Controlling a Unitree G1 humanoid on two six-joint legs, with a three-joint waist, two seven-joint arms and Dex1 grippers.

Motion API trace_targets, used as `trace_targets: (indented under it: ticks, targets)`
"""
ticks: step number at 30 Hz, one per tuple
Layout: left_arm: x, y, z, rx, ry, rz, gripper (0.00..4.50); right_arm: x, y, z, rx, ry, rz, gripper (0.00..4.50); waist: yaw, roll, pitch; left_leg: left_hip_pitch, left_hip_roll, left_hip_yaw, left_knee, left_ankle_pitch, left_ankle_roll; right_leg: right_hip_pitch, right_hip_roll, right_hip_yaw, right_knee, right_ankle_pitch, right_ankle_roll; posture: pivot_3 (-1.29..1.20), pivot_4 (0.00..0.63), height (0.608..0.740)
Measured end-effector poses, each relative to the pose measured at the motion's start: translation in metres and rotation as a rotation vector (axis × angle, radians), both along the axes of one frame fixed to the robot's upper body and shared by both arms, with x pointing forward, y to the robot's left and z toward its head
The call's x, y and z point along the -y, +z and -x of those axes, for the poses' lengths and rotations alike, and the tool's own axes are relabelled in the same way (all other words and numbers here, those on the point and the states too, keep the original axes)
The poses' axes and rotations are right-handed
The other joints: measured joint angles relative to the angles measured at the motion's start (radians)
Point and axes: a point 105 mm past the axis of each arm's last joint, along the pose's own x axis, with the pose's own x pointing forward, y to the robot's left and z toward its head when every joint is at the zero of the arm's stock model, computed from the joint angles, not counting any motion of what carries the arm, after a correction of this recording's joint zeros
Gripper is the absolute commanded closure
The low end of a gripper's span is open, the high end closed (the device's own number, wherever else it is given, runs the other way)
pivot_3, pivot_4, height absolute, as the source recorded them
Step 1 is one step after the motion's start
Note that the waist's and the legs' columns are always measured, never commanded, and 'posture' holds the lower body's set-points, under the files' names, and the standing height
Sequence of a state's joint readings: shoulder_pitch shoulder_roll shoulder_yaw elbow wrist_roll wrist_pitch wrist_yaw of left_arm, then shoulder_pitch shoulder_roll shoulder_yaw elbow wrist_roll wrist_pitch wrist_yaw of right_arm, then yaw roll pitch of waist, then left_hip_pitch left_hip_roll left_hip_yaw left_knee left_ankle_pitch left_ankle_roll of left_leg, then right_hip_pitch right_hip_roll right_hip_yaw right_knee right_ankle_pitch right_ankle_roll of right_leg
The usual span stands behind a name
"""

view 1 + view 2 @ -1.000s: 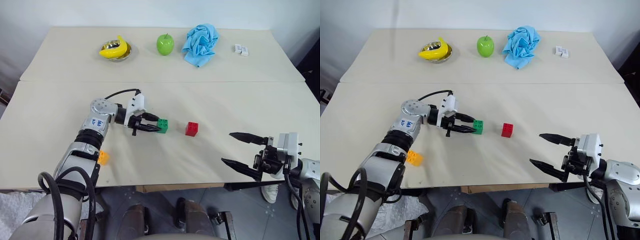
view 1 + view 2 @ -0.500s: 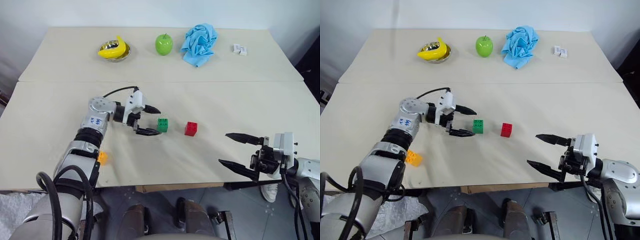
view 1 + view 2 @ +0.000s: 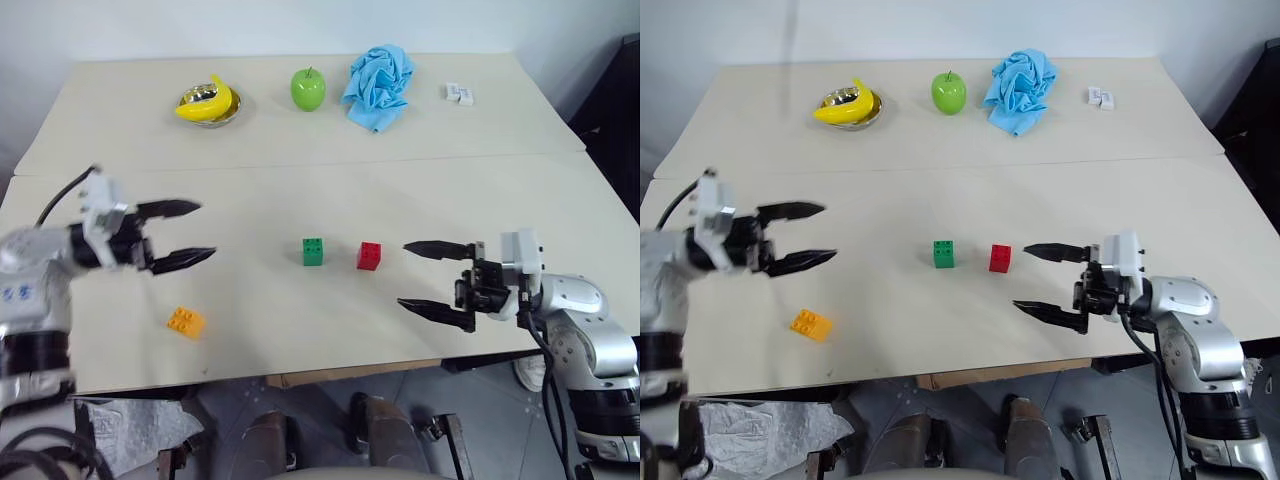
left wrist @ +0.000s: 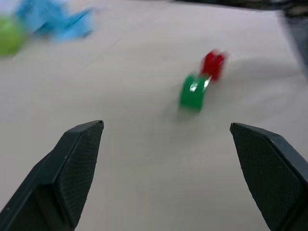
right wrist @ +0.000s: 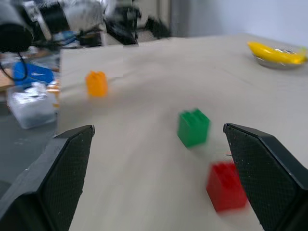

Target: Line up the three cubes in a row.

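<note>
Cubes: your small green studded plastic brick (image 3: 313, 251) sits beside the red one (image 3: 368, 256); orange-yellow one (image 3: 185, 321) is well apart, unaligned; both grippers (image 3: 181, 235) (image 3: 432, 279) gape wide, empty

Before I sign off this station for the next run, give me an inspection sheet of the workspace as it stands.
Surface: beige table, a seam running across it.
Job's things: green cube and red cube side by side with a gap; orange-yellow cube apart, near the front edge on the robot's left.
Clutter: banana in a metal bowl, green apple, blue cloth, two white blocks along the far side.
Grippers: left gripper open, empty; right gripper open, empty, beside the red cube.
Cables: black cable at the left wrist.
Surroundings: pale wall, grey floor.
</note>
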State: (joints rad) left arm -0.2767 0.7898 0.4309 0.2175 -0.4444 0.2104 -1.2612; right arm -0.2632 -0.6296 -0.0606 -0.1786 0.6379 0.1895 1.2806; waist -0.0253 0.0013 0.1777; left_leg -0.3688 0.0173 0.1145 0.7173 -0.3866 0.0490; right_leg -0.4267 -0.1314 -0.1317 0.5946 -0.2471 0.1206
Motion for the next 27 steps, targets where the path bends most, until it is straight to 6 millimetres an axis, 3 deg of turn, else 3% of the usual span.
trace_targets:
  ticks: [5, 7, 9, 12, 16, 22, 27]
  targets:
    - [-0.073, -0.035, 0.058, -0.077, 0.374, 0.039, 0.02, -0.03, 0.014, 0.003, 0.037, 0.148, -0.016, 0.0, 0.001, 0.0, 0.0, 0.0, -0.001, -0.001, 0.0, -0.001, 0.0, 0.0, -0.002, 0.0, 0.0, 0.0, 0.0, 0.0, 0.15, 0.74]
    - [-0.089, -0.052, 0.078, -0.123, 0.465, 0.055, 0.02, -0.037, 0.015, 0.005, 0.042, 0.189, -0.012, 0.0, 0.006, 0.0, 0.0, 0.0, -0.001, -0.002, 0.0, -0.001, -0.001, 0.0, -0.003, -0.001, 0.0, 0.0, 0.0, 0.0, 0.15, 0.74]
    - [-0.092, -0.065, 0.094, -0.162, 0.506, 0.075, 0.02, -0.041, 0.013, 0.008, 0.035, 0.221, -0.004, 0.0, 0.016, 0.0, 0.0, 0.0, -0.001, -0.002, 0.0, -0.001, 0.0, 0.0, -0.003, -0.001, 0.0, 0.0, -0.001, 0.0, 0.15, 0.74]
    - [-0.08, -0.071, 0.109, -0.177, 0.491, 0.082, 0.02, -0.045, 0.01, 0.01, 0.025, 0.253, 0.006, 0.0, 0.026, -0.001, -0.001, 0.0, -0.002, -0.002, 0.0, -0.002, -0.001, 0.0, -0.005, 0.0, 0.0, 0.0, -0.001, 0.0, 0.15, 0.74]
    - [-0.044, -0.062, 0.116, -0.154, 0.399, 0.058, 0.02, -0.044, 0.008, 0.01, 0.021, 0.263, 0.018, 0.0, 0.022, -0.001, -0.001, 0.001, -0.002, -0.002, 0.0, -0.003, -0.002, 0.0, -0.009, 0.0, 0.0, 0.001, -0.003, 0.0, 0.15, 0.74]
    - [0.012, -0.059, 0.108, -0.114, 0.327, 0.136, 0.02, -0.032, -0.003, 0.007, -0.038, 0.223, 0.047, 0.0, 0.021, -0.001, -0.001, 0.001, -0.002, 0.0, -0.001, -0.003, -0.001, 0.0, -0.007, -0.002, 0.0, 0.001, -0.003, 0.0, 0.15, 0.74]
    - [0.032, -0.075, 0.095, -0.144, 0.32, 0.178, 0.02, -0.031, -0.006, 0.006, -0.047, 0.21, 0.055, 0.0, 0.021, -0.001, -0.001, 0.001, -0.001, 0.001, 0.0, -0.003, -0.001, 0.0, -0.004, -0.001, 0.0, 0.001, -0.003, 0.0, 0.15, 0.74]
